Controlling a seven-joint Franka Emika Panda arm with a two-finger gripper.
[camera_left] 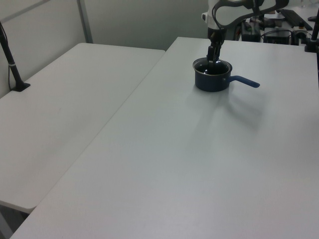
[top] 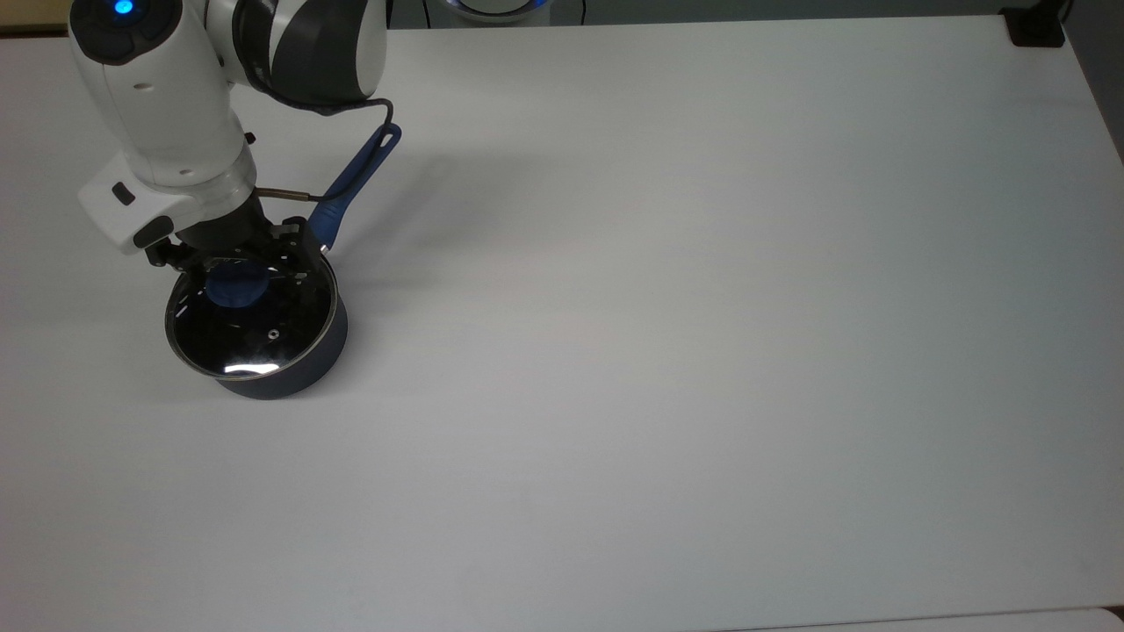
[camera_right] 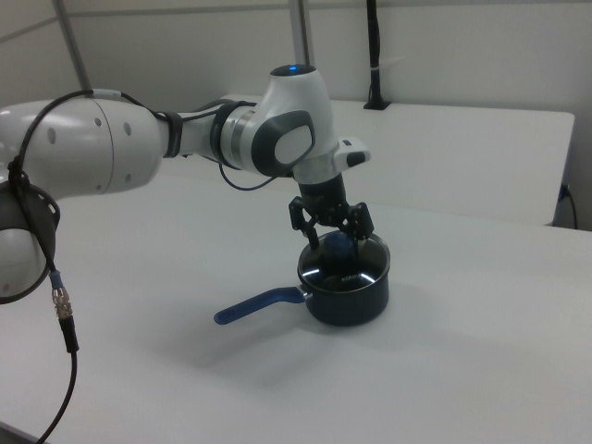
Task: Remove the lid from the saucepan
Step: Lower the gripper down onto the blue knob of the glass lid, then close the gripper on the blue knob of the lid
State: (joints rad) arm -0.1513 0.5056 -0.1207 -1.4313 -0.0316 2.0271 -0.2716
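The dark navy saucepan (top: pixel 290 373) stands near the top view's left, its long blue handle (top: pixel 356 180) pointing up and to the right. The glass lid (top: pixel 263 338) sits flat on it with the blue knob (top: pixel 235 288) at its centre. My gripper (top: pixel 239 270) is lowered over the lid, open, one finger on each side of the knob. In the right view the gripper (camera_right: pixel 337 237) straddles the knob (camera_right: pixel 339 246) above the saucepan (camera_right: pixel 350 301). In the left view the gripper (camera_left: pixel 214 56) reaches down onto the saucepan (camera_left: pixel 211 81).
The white table (top: pixel 659 351) stretches wide to the top view's right of the pan. A black clamp (top: pixel 1034 26) sits at its far right corner. In the left view a second table (camera_left: pixel 60 114) adjoins, with a black post (camera_left: pixel 14 69) on it.
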